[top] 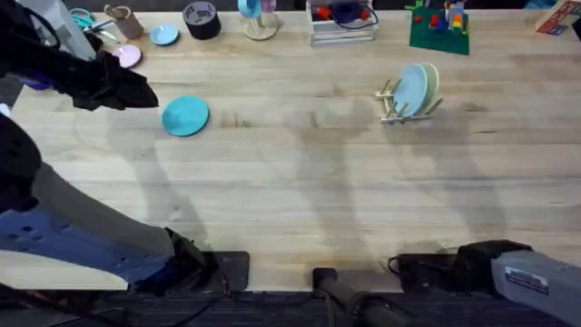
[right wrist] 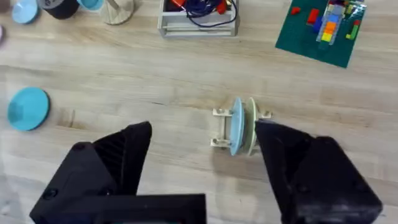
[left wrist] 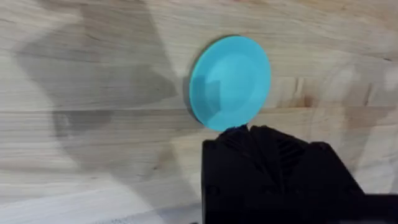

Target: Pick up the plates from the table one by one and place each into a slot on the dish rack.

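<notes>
Turquoise plate (top: 186, 116) lies flat on pale table (top: 300, 191); right pincer (right wrist: 202, 162) gapes; left pincer's (left wrist: 249, 132) shut.

Turquoise plate (top: 186, 116) on pale grained table (top: 300, 182) (tools black).

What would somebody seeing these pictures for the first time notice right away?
Probably the turquoise plate, lying flat and alone on the pale wood table toward the far left, with the left gripper just beside it. Next, the dish rack on the far right of the table, already holding two plates upright in its slots, a light blue one and a cream one close together. The right gripper hangs open facing that rack.
</notes>
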You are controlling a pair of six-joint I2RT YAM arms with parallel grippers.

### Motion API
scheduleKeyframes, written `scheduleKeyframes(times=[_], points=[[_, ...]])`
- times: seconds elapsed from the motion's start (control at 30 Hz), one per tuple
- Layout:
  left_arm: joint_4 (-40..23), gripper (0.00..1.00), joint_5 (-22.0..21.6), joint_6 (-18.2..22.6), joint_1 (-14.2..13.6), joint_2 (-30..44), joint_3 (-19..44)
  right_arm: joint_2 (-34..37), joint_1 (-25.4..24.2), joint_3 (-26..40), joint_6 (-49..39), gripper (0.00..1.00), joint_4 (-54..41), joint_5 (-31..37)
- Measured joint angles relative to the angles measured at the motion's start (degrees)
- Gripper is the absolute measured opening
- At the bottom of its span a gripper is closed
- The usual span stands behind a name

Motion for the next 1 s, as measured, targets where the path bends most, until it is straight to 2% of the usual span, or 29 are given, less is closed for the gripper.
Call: scheduleKeyframes(times=[0.3,0.5,1.0], points=[[3.9,0.041,0.2,0.4,0.9,3.4,0.0,0.0,0.0,0.0,0.0,0.995,0.0,-0.1],[5.5,0.041,2.1,0.4,0.9,5.2,-0.1,0.0,0.0,0.0,0.0,0.995,0.0,-0.2],[6.8,0.041,4.7,0.4,0.9,8.3,-0.2,0.0,0.0,0.0,0.0,0.995,0.0,-0.2]])
